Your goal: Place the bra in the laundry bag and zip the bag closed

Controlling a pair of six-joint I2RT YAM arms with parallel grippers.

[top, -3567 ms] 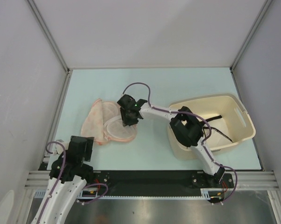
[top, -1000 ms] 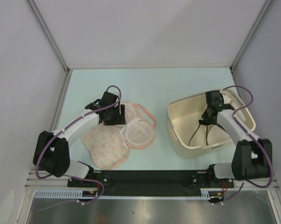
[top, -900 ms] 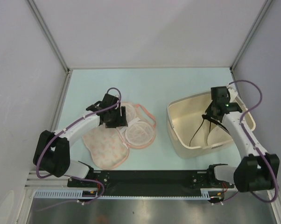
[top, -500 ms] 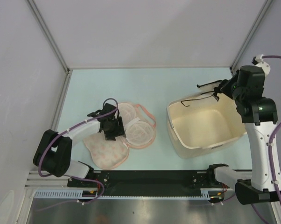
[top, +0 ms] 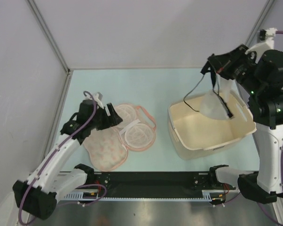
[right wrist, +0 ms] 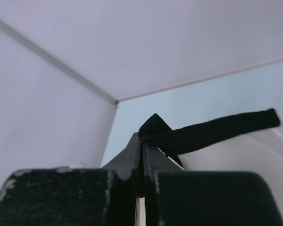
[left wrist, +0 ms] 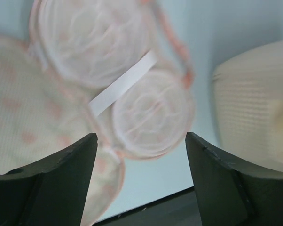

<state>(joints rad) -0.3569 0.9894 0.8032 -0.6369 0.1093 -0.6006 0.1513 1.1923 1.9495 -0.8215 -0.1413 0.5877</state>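
Note:
The laundry bag (top: 104, 153) lies unzipped and spread flat on the table, peach patterned side down-left and two round pale mesh-lined halves (top: 137, 136) to the right. In the left wrist view the bag's lining (left wrist: 151, 117) shows a white band across it. My left gripper (top: 111, 117) hovers open over the bag's upper left, with nothing between its fingers (left wrist: 140, 137). My right gripper (top: 211, 66) is raised high at the back right, shut on a black strap (right wrist: 212, 132) of the bra (top: 211, 104). The bra's cream cup dangles over the basket.
A cream plastic basket (top: 179, 143) stands right of the bag, seen also in the left wrist view as the basket's side (left wrist: 254, 108). Grey walls close in the table at the back and both sides. The black base rail runs along the near edge.
The right arm has lifted the bra by its strap out of the basket and high above it. The left gripper has moved a little right and toward the back, still over the bag.

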